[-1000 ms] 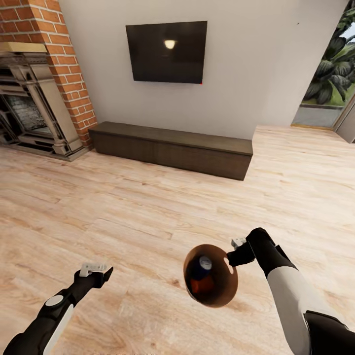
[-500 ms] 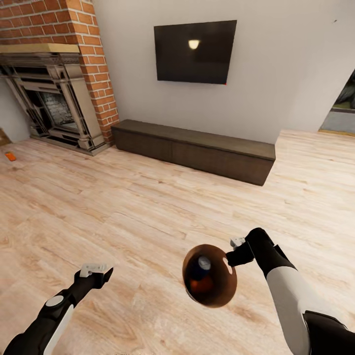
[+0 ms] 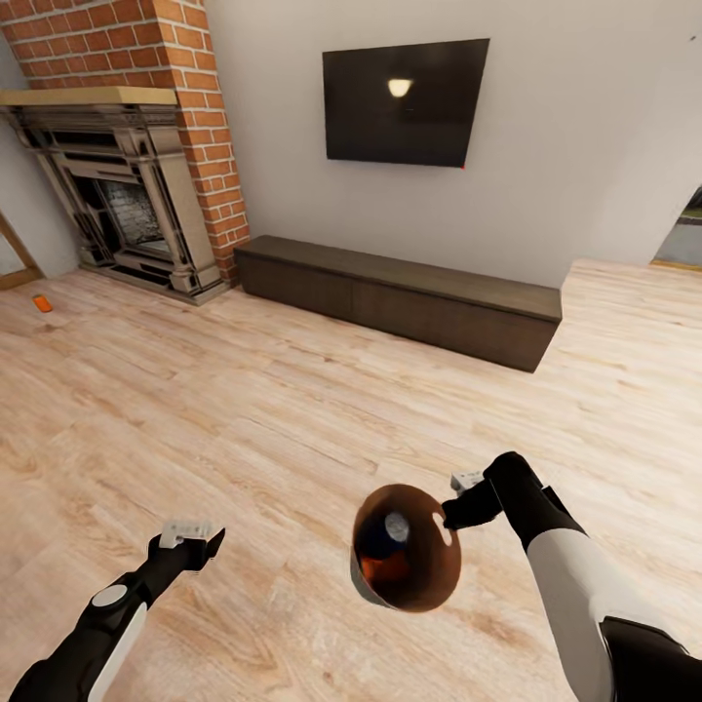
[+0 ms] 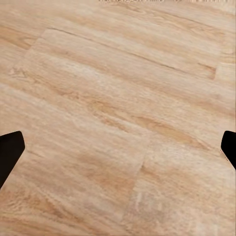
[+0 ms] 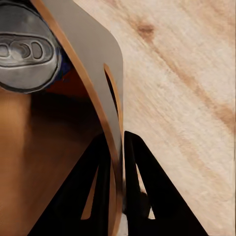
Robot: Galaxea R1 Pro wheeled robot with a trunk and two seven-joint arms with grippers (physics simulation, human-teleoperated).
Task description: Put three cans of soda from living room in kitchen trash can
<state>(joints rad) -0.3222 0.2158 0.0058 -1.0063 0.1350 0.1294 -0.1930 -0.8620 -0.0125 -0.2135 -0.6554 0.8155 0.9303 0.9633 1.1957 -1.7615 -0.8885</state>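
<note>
Head view: the tash can (image 3: 405, 551) hangs in the lower middle of the frame, tipped so its brown inside faces the camera, held off the wood floor (image 3: 292, 419) by the right pincer (image 3: 456, 509), whose fingers are clamped on the bin's rim. In the right wrist view the rim (image 5: 114, 123) runs between the two dark fingers (image 5: 147, 191), one inside the wall and one outside. Inside the bin lies a dark blue can of soda (image 5: 27, 46), silver top showing, with an orange-red can (image 3: 375, 570) under it; a third may be hidden beneath, but the dim interior does not settle that.

The left pincer (image 3: 185, 534), at the lower left, carries nothing; the left wrist view has its fingertips (image 4: 10, 152) wide apart over bare planks.

Over the last second the fireplace (image 3: 127, 214), the wall television (image 3: 405, 102) and the low cabinet (image 3: 400, 297) have slid rightward in the frame while arms and bin kept their places, so the robot is turning left. A small orange object (image 3: 42, 303) has come into view on the floor at the far left, possibly another can. The turn likely serves that search, or the way to the kitchen.
</note>
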